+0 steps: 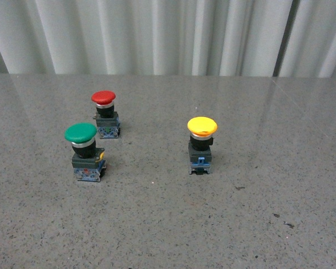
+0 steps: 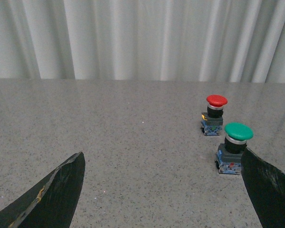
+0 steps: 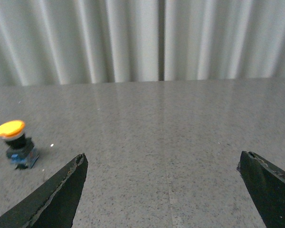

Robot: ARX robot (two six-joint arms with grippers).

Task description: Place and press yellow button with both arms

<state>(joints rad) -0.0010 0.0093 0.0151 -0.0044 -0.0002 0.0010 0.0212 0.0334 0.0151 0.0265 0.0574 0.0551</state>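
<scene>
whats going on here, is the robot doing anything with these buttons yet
Nothing is being handled yet. Three push buttons stand upright on the grey table: the yellow button to the right, the green button and red button together to the left. The left gripper and right gripper are both open and hold nothing. Neither arm shows in the front view, and the yellow button is untouched.

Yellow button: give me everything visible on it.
The yellow button stands upright on the speckled grey table, right of centre in the front view and well apart from the green button and red button. It has a round, glossy yellow mushroom cap, plastic by the look of it, over a black body and a blue-grey base block. Only the table touches it.
</scene>
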